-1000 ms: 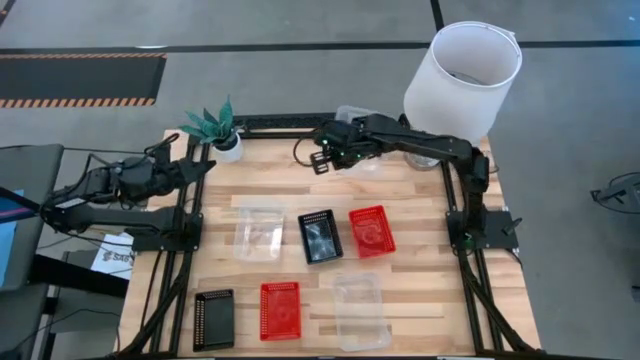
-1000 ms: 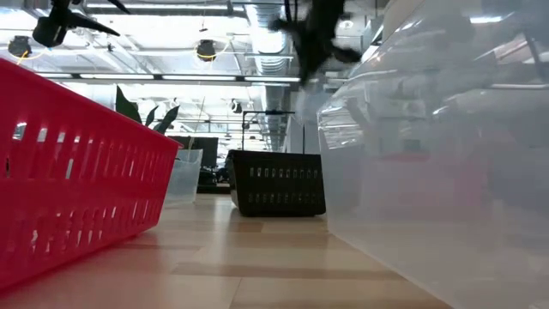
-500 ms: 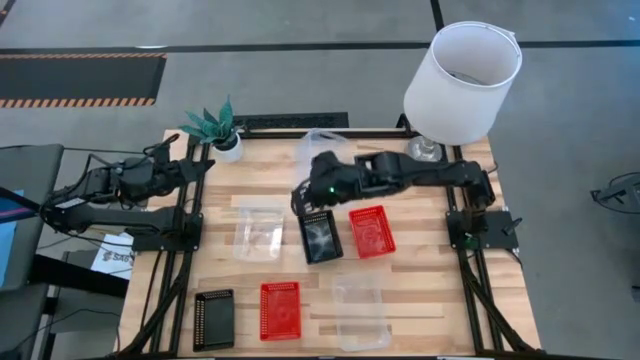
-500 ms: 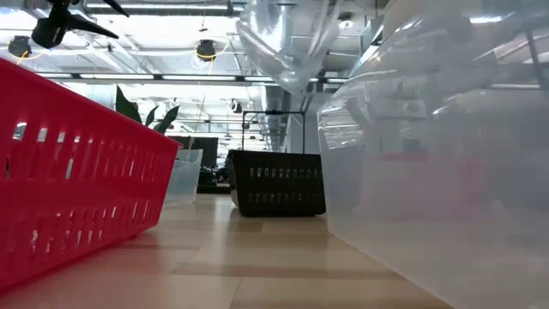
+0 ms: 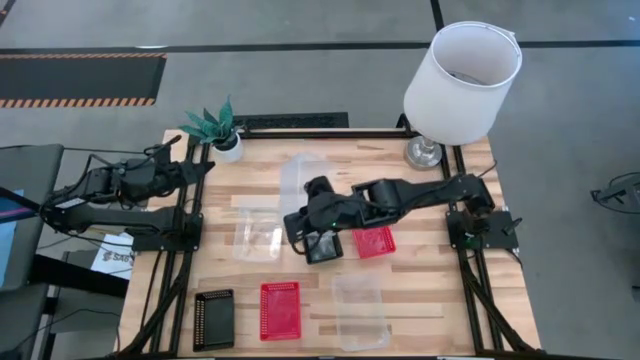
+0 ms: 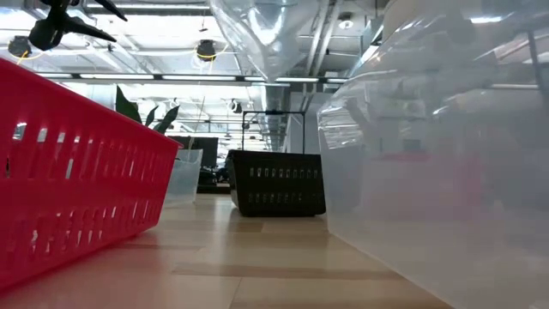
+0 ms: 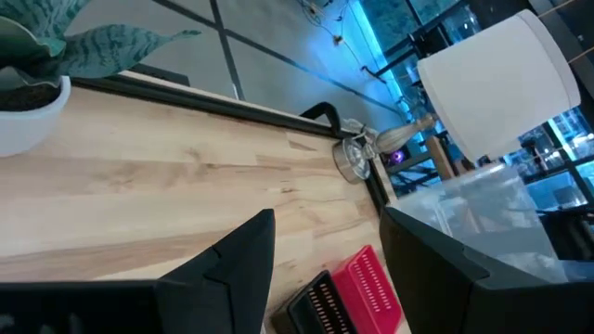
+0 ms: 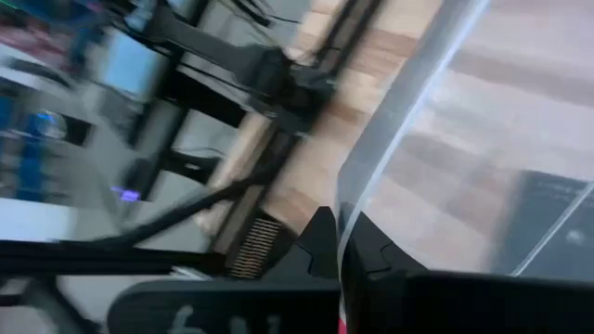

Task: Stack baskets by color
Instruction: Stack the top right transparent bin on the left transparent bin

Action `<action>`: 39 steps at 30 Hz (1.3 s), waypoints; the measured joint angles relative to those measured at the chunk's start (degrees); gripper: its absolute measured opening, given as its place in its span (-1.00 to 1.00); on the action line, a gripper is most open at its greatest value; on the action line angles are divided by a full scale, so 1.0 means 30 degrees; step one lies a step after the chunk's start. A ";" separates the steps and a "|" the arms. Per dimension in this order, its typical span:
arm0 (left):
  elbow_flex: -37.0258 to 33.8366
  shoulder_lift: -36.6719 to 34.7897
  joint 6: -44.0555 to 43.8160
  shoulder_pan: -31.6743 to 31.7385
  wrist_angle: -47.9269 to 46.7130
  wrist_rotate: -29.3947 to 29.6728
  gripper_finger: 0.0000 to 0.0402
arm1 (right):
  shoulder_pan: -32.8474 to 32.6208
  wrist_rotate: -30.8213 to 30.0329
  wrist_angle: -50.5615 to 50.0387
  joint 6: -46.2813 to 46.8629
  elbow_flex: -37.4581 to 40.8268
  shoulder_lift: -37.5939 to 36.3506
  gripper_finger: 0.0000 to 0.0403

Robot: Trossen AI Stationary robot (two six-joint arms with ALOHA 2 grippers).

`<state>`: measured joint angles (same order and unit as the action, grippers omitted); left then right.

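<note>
My right gripper [image 5: 298, 212] hangs over the middle of the table, shut on a clear basket [image 5: 301, 176], which also shows high up in the low view [image 6: 268, 33]. Below it, a second clear basket [image 5: 258, 232], a black basket [image 5: 322, 244] and a red basket [image 5: 374, 241] rest flat on the wood. Nearer the front edge lie a black basket [image 5: 213, 319], a red one [image 5: 280, 309] and a clear one [image 5: 360, 311]. My left gripper [image 5: 207, 165] waits open at the table's left side, with nothing between its fingers [image 7: 243, 264]. My right gripper pinches one wall of the clear basket at its rim [image 8: 345, 215] between its two fingers [image 8: 317, 243]. The fingers come slanting down from the table's right side. The basket is lifted clear of the table and tilted, reaching from the fingers toward the far edge.
A large white lampshade on its base [image 5: 462, 72] stands at the far right corner, and a small potted plant [image 5: 216, 128] at the far left. Bare wood lies along the far edge [image 5: 360, 160] between them.
My right gripper has carried the clear basket from the far edge toward the near edge and a little leftward, out over the middle row, rising slightly and tipping less steeply down. The basket has stayed lifted clear. The gripper has kept shut.
</note>
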<state>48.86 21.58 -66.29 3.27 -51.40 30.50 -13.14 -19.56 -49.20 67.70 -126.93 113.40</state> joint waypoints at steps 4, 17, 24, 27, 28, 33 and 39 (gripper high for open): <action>0.0000 -0.0007 0.0206 0.0000 -0.0049 -0.0020 -0.09 | -0.0125 -0.0072 0.1283 0.0242 -0.0009 0.0922 -0.99; 0.0000 -0.0001 0.1108 0.0000 -0.0072 -0.0828 -0.09 | -0.0074 0.0509 0.4777 0.0219 0.0012 0.3677 -1.00; 0.0000 -0.0007 0.1111 -0.0007 -0.0066 -0.1056 -0.09 | 0.0224 0.0524 0.5278 -0.0698 0.0005 0.3914 -1.00; 0.0000 -0.0004 0.1100 -0.0002 -0.0066 -0.1042 -0.09 | 0.0440 0.0521 0.5312 -0.1085 0.0005 0.3914 -1.00; 0.0000 0.0000 0.1097 -0.0005 -0.0066 -0.1037 -0.09 | 0.0463 0.0521 0.5431 -0.1093 0.0005 0.3914 -1.00; 0.0000 0.0000 0.1090 0.0000 -0.0066 -0.0970 -0.09 | 0.0556 0.0546 0.6669 -0.1085 -0.0068 0.4379 -1.00; 0.0000 0.0000 0.1023 -0.0007 -0.0066 -0.0895 -0.09 | 0.0379 0.1229 0.7586 -0.0998 -0.0016 0.5116 -1.00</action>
<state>48.86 21.58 -63.22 3.25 -51.59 27.82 -12.00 -15.88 -26.44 64.71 -126.98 128.75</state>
